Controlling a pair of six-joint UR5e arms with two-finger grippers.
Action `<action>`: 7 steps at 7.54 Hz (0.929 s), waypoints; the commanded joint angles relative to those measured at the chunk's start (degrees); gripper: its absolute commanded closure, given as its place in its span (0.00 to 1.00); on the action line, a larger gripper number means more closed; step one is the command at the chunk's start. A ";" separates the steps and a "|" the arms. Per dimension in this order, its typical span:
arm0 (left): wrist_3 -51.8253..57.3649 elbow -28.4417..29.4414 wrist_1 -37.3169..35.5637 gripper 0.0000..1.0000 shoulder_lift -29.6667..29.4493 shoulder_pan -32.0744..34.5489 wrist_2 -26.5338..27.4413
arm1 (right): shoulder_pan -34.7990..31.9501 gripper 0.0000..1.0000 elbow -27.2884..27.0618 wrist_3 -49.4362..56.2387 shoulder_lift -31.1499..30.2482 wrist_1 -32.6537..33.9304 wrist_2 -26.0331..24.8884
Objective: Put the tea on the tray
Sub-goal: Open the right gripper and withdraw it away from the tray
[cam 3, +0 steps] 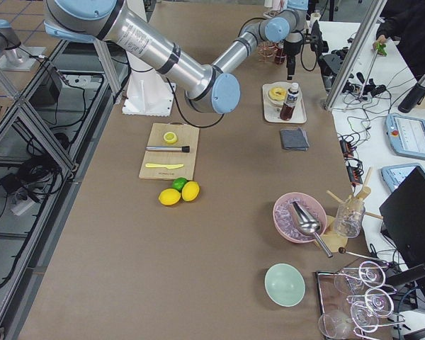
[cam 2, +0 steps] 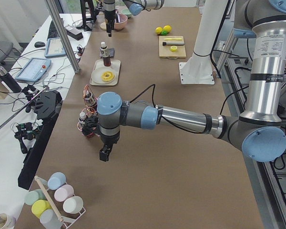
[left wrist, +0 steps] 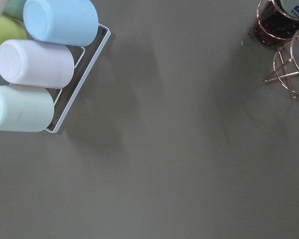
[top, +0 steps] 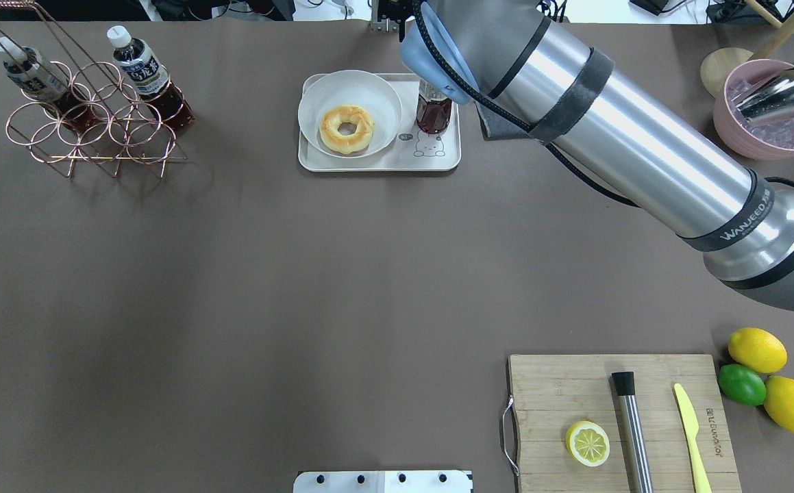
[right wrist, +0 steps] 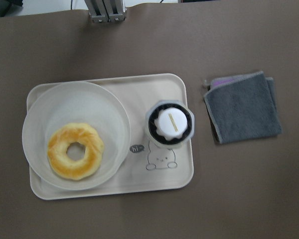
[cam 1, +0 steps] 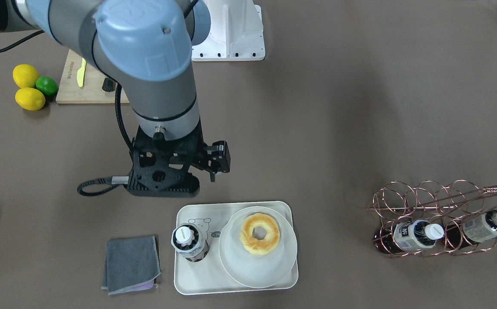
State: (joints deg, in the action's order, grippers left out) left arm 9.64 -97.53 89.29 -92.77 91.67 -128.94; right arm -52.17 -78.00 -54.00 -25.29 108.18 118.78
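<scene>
White-capped tea [right wrist: 169, 124] upright on cream tray [right wrist: 154, 94], apparently just inside its rim.

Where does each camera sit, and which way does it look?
Front-facing: across the table, looking down at the tray; right arm shows.
Overhead: behind the robot, looking forward and down; right arm.
Left side: table's left end, looking along it; left arm nearest.
Right side: opposite end; right arm nearest.
Left wrist: down at cups; no arm.
Right wrist: down on the tea; no arm.
Shared: all but left wrist see the tray.
</scene>
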 commanded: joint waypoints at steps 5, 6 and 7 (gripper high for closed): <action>0.37 -0.91 0.09 0.02 0.57 0.00 -0.09 | -7.37 0.00 -28.70 30.44 -35.56 16.46 -9.80; 0.37 -1.00 0.09 0.02 0.40 0.09 -0.09 | -11.68 0.00 -28.61 36.27 -43.27 8.70 -8.58; 0.46 -1.09 0.01 0.02 0.14 0.00 -0.18 | -16.77 0.00 -27.66 42.16 -52.40 -1.99 -5.26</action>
State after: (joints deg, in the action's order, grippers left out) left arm 10.02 -98.43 89.38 -92.34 91.71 -129.02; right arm -60.80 -106.42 -22.78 -63.69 120.39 109.82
